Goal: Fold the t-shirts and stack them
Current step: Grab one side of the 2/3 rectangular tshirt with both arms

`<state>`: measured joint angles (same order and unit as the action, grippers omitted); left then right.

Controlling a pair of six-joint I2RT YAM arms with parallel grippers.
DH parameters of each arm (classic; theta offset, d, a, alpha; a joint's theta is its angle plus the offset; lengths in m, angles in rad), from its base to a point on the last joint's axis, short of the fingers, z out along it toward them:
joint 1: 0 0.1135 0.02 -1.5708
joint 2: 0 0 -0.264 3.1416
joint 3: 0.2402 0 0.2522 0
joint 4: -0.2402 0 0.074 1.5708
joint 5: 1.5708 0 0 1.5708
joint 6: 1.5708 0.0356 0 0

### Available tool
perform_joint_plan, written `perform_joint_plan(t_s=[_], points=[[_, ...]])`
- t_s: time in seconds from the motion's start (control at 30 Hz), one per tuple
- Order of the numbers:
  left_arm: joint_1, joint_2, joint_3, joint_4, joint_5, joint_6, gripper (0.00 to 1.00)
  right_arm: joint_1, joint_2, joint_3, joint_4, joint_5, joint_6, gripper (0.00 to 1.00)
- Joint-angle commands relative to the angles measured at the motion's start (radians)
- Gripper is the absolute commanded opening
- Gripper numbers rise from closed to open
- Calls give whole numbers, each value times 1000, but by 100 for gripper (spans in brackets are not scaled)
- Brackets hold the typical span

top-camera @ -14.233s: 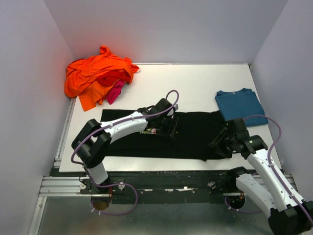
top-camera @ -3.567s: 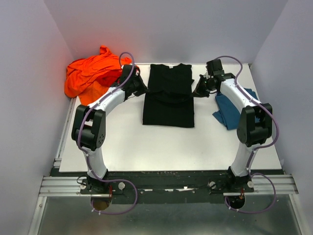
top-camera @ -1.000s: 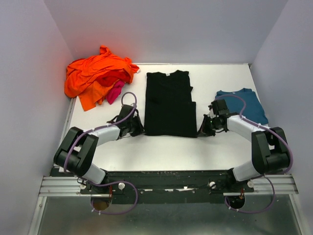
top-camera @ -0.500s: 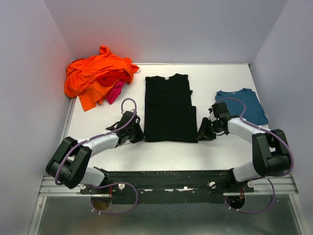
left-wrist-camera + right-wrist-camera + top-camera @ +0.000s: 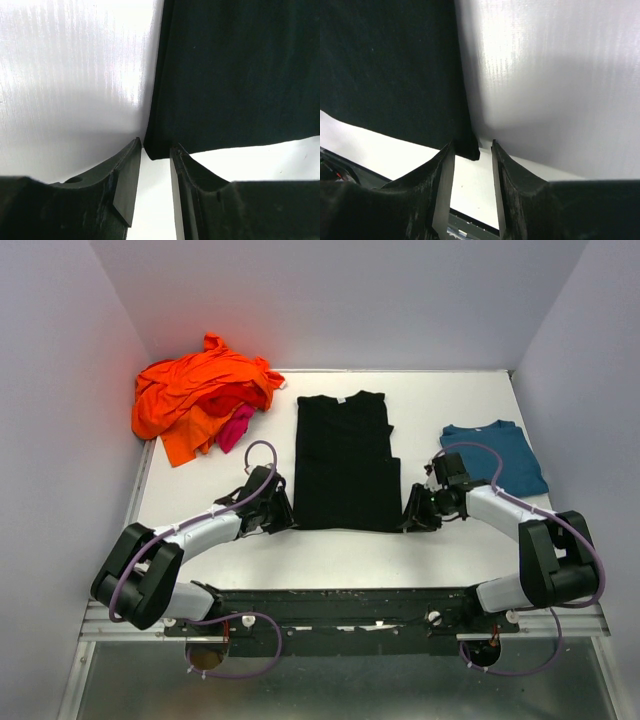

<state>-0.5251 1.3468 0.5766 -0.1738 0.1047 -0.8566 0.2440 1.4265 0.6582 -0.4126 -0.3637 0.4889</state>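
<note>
The black t-shirt (image 5: 345, 460) lies flat in the middle of the table as a long folded strip, collar at the far end. My left gripper (image 5: 283, 515) is low at its near left corner and open. In the left wrist view that corner of the black t-shirt (image 5: 235, 75) rests on the table just at the tips of the left gripper (image 5: 156, 146), unpinched. My right gripper (image 5: 412, 517) is at the near right corner, also open. In the right wrist view the black t-shirt (image 5: 390, 65) has its corner lying loose between the tips of the right gripper (image 5: 472, 145).
A folded teal-blue t-shirt (image 5: 495, 455) lies at the right of the table. A crumpled heap of orange t-shirts (image 5: 200, 390) with a magenta-pink one (image 5: 237, 427) fills the far left corner. Lilac walls enclose three sides. The table's near edge (image 5: 340, 588) runs just behind both grippers.
Both grippers were shut on the black t-shirt's near corners and have opened, letting the corners drop to the table. The shirt's near hem has settled slightly nearer.
</note>
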Motion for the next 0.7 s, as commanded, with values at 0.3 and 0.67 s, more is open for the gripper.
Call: perform_joint_plan(t_s=[0.3,0.67], points=[[-3,55,-7,29,55,-7,45,31,23,-40,26,-35,4,21],[-4,11,2,-15,-29,19,0,34,-107,-16,-47,-69,8,1]])
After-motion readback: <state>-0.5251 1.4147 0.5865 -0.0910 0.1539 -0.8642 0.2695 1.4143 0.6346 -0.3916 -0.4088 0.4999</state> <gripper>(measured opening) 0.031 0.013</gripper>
